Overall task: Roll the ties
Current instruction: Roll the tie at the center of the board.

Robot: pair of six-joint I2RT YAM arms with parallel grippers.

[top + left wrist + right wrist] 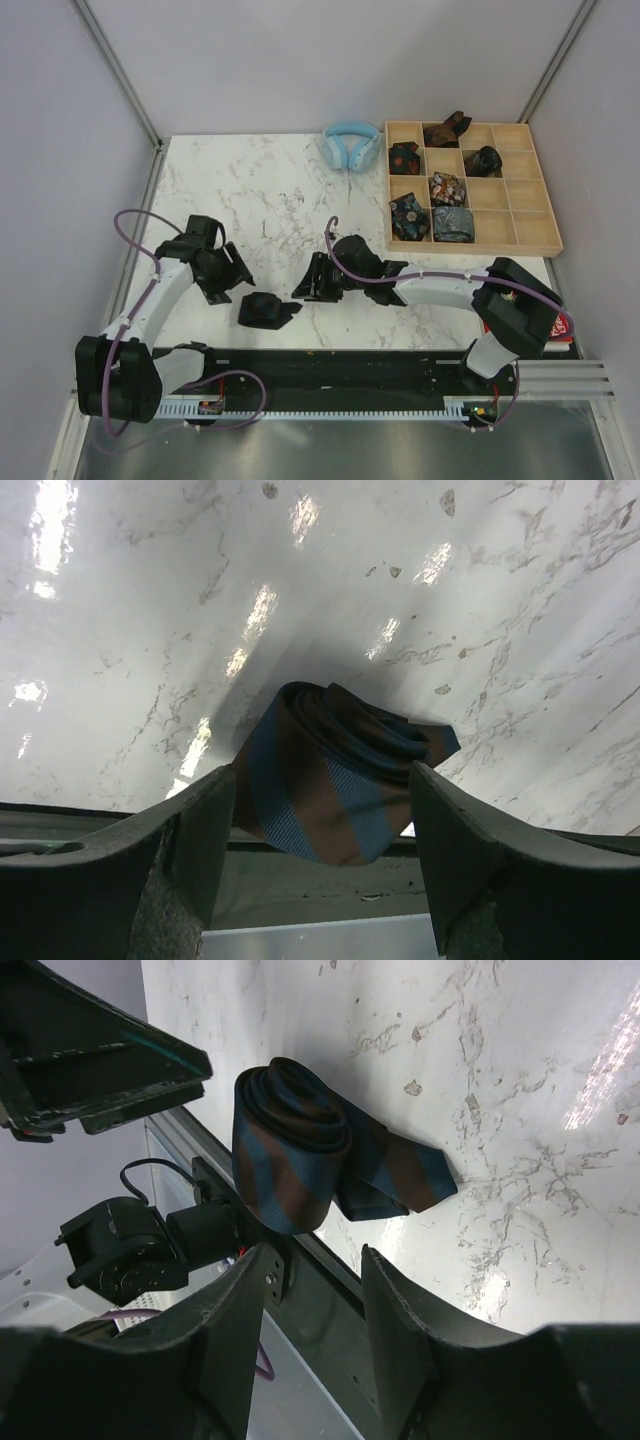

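White, grey-veined marbled surface (260, 190), seen from above and from both wrists. A brown-and-blue striped rolled necktie (265, 310) lies on it close to the near edge, between your two arms. Its coil stands on edge, and a short pointed tail lies flat on the stone beside it.

Your left hand (228, 275) stands wide open. In its wrist view the coil sits framed between the two fingers, and in the top view the hand is just beside the coil and has hold of nothing. Your right hand (318, 280) is about half open with nothing between its fingers, on the coil's other side and apart from it.

At the far right, a shallow compartmented wooden tray (545, 205) holds several other rolled ties (452, 223). Light blue headphones (350, 145) lie just beside its far left corner.
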